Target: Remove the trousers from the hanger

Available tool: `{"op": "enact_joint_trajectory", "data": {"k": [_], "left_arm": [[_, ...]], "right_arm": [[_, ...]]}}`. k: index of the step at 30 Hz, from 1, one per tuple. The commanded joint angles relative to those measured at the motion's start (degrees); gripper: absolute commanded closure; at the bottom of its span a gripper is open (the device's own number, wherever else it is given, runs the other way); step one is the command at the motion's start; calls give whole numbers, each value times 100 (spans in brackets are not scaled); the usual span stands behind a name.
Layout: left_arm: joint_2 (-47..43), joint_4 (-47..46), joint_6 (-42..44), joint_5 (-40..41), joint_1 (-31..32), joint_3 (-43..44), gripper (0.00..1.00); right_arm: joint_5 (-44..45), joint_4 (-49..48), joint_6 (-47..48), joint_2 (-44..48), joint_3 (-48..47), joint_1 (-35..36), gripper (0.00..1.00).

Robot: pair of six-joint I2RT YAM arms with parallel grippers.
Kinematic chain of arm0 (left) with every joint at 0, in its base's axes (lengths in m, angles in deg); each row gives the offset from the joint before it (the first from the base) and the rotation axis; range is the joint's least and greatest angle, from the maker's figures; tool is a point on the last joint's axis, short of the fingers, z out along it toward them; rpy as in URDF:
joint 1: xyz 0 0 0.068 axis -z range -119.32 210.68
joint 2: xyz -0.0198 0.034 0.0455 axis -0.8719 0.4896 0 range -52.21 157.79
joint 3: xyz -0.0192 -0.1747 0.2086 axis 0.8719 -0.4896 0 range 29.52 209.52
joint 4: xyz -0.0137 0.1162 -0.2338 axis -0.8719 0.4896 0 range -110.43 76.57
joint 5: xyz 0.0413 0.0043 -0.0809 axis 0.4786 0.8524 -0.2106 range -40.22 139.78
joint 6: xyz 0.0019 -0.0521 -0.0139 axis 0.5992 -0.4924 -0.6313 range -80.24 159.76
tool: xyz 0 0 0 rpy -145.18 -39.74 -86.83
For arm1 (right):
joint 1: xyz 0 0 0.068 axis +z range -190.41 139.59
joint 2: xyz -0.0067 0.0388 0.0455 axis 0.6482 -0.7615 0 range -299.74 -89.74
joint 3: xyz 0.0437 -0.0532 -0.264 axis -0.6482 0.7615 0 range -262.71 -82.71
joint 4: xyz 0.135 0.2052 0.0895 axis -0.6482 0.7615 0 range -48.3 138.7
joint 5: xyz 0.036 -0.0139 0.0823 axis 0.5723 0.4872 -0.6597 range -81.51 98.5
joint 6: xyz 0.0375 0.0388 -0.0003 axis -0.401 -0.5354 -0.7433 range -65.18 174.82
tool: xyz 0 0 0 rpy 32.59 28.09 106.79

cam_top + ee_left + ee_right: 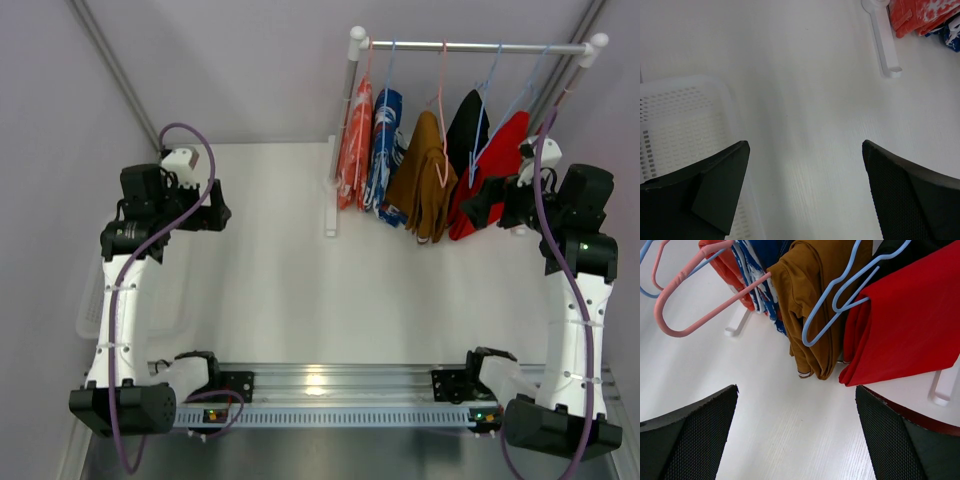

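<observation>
At the far left, a white perforated basket sat on the white table, and the left gripper hung above its inner edge. In the left wrist view the left gripper had its two black fingers spread wide, with bare tabletop between them and nothing held. Further right stood a white rack, and its rail carried a row of garments. The trousers, orange-red with pale speckles, hung first in that row, just beside the rack's post and well apart from both arms. They showed at the top right corner of the left wrist view and at the top left of the right wrist view. The hanger seemed to be the thin pink line running from the rail into them, though it was too fine to trace with certainty. Next came a blue-and-white garment. After it hung brown trousers, with a thicker pink hanger jutting out toward the right wrist camera. Then came a black garment and a plain red garment, with a light blue hanger showing between the brown and the red. The right gripper sat level with the red garment's lower edge. In its own camera the right gripper had its fingers wide apart and empty, pointing at the brown and red hems.
</observation>
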Motion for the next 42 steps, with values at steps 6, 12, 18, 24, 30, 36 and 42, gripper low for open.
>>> {"op": "enact_joint_trajectory", "data": {"k": [6,12,18,24,30,36,42], "left_arm": [[552,-476,-961,-1400,32,833,1],[1079,-2779,-2308,-2660,575,1043,1],[2336,-4636,-3481,-2905,1420,1765,14],[3619,-6059,-4673,-3178,1973,2728,31],[4525,-6410,-5006,-2995,2361,3408,35],[5079,-6420,-5236,-2678,2519,3830,40],[5167,-6209,-5095,-2485,2695,3857,41]], "right_arm": [[135,-243,-287,25,-218,98,1],[266,-121,-384,-274,-762,98,1],[346,117,-428,-634,-1421,89,0],[521,231,-244,-731,-1492,71,0],[583,275,-182,-907,-1659,45,1],[574,328,-103,-986,-1748,36,1],[592,337,-41,-995,-1686,1,0]]}}
